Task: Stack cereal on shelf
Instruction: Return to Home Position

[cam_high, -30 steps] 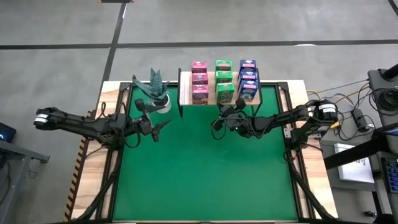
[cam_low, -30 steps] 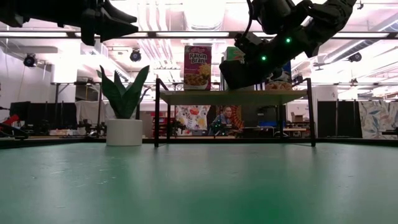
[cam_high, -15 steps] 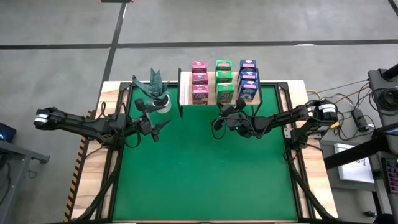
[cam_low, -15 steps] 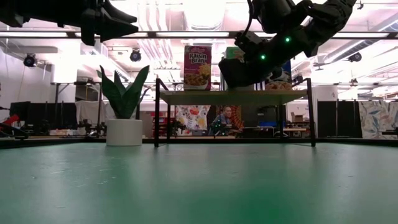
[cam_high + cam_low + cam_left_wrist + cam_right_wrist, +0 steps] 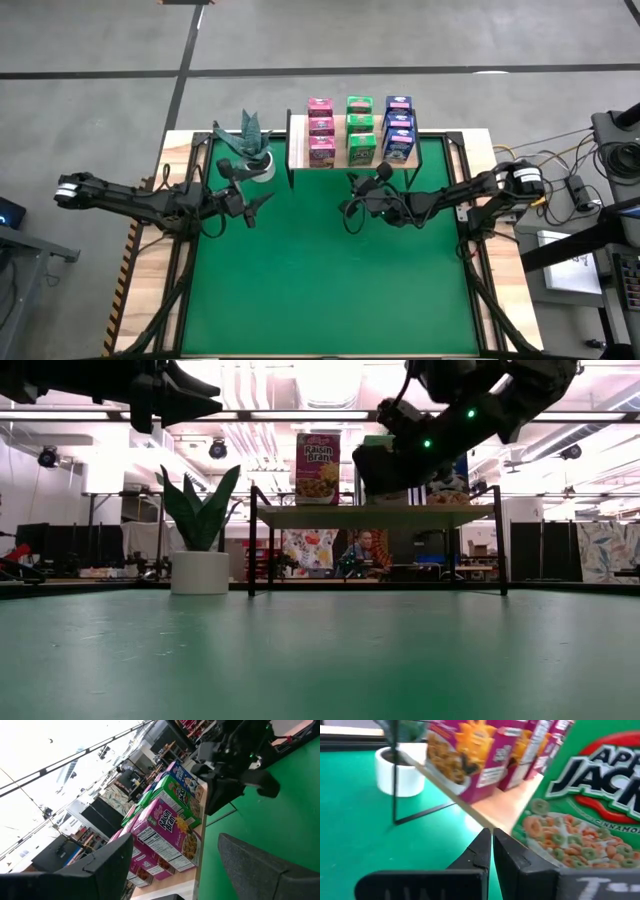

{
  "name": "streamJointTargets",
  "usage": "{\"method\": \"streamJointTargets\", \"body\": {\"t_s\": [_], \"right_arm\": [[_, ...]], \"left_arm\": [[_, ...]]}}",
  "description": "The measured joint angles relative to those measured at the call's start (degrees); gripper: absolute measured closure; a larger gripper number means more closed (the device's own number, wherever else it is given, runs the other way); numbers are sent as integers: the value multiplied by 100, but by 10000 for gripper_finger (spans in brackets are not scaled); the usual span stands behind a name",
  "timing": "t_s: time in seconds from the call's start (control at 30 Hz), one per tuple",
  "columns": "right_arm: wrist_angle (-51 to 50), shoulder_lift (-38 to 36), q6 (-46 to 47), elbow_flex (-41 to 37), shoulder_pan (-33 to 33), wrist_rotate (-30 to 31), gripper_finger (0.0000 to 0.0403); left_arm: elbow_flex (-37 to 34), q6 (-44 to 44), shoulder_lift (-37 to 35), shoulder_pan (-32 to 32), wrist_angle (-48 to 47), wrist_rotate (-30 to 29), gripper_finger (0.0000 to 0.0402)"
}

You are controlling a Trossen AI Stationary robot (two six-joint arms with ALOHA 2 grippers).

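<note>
On the shelf (image 5: 298, 145) at the far edge of the green mat (image 5: 320, 280), all the cereal stood in three rows running front to back: three pink cartons (image 5: 321, 127) on the left, three green cartons (image 5: 360, 125) in the middle, three blue cartons (image 5: 399, 123) on the right; that made nine cartons on one shelf, with one potted plant (image 5: 250, 150) beside its left end; no carton showed on the mat, so the stacking looked finished, and by my judgement only the arms' return to rest was left; the right gripper (image 5: 352, 203) hung just in front of the green row, its fingers pressed together on nothing; the left gripper (image 5: 258, 205) hovered in front of the plant, apart from the shelf, its fingers spread and empty.
</note>
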Motion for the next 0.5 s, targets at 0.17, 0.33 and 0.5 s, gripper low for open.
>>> {"method": "streamJointTargets", "body": {"t_s": [0.17, 0.33, 0.5], "right_arm": [[-2, -85, -295, 0, 383, -38, 394], [-14, -276, -585, 0, 601, -788, 394], [-82, -675, -913, 0, 524, -2594, 394]], "left_arm": [[0, -22, 0, 0, 0, 0, 127], [35, -210, 6, 0, -8, 0, 127], [45, -782, 4, 0, -56, 11, 127]]}}
